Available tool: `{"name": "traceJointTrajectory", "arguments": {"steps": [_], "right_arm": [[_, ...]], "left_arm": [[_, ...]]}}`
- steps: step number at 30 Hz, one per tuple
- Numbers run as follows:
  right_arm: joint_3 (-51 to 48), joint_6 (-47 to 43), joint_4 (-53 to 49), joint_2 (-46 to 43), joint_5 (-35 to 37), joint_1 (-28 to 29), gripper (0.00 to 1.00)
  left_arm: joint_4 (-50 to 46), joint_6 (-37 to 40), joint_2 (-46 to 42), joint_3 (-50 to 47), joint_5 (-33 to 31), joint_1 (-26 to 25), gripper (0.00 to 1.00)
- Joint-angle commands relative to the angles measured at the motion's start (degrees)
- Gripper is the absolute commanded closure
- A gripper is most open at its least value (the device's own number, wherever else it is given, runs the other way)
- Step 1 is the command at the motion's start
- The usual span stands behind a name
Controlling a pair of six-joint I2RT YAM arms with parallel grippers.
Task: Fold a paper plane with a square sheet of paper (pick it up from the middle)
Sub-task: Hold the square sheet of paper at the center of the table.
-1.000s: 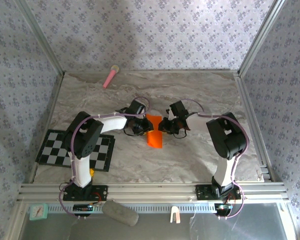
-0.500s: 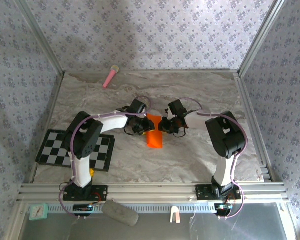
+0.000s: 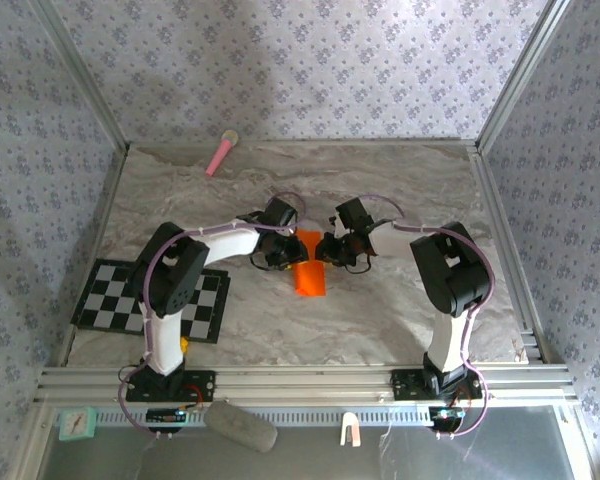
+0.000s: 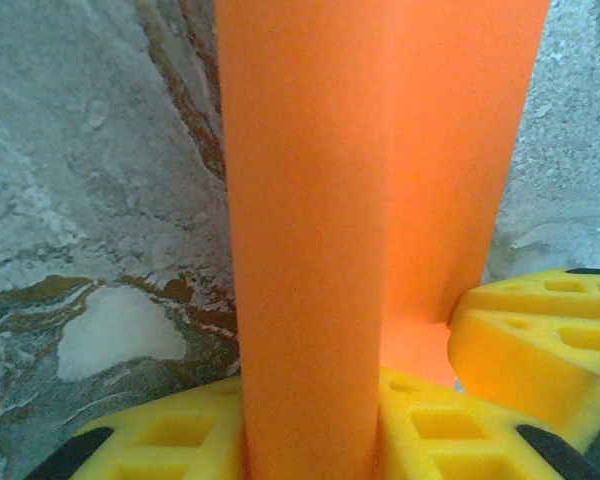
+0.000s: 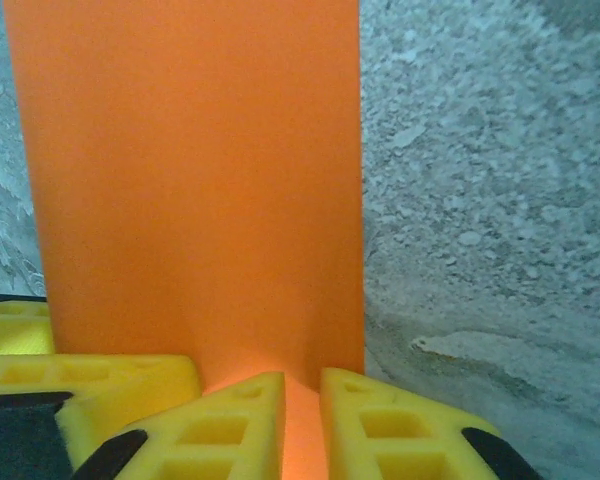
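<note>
The square sheet of paper lies folded narrow at mid-bench. Our right end effector is slightly open over it. The left end effector straddles it, but we cannot tell whether it grips. We should press evenly along the crease.

Seen from above, the light is soft and even, with no glare on the marble bench. A dim grey patch lies on the back wall at upper centre, and the arms throw only faint shadows. Both wrist views are bright: the orange paper is close, saturated and soft-edged, the yellow claw fingers along the bottom edge are blurred, and the bench grain at right is sharper
</note>
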Motion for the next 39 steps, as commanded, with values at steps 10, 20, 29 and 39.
{"name": "traceJointTrajectory", "arguments": {"steps": [10,20,29,39], "right_arm": [[-3.9,2.4,1.8,-11.7,2.6,-3.1,0.76],[-6.0,2.8,2.6,-11.6,2.1,-4.2,0.75],[-5.4,2.5,3.4,-9.4,0.1,-3.4,0.76],[-3.9,1.8,3.0,-6.4,-0.9,-2.1,0.79]], "left_arm": [[-11.6,0.5,7.0,-1.2,-9.1,-1.7,0.67],[-12.3,-0.8,8.0,-1.3,-9.8,-2.0,0.65],[-12.5,-1.7,8.8,-1.3,-9.8,-2.4,0.65],[-12.1,-2.3,8.7,-1.8,-10.2,-2.5,0.67]]}}
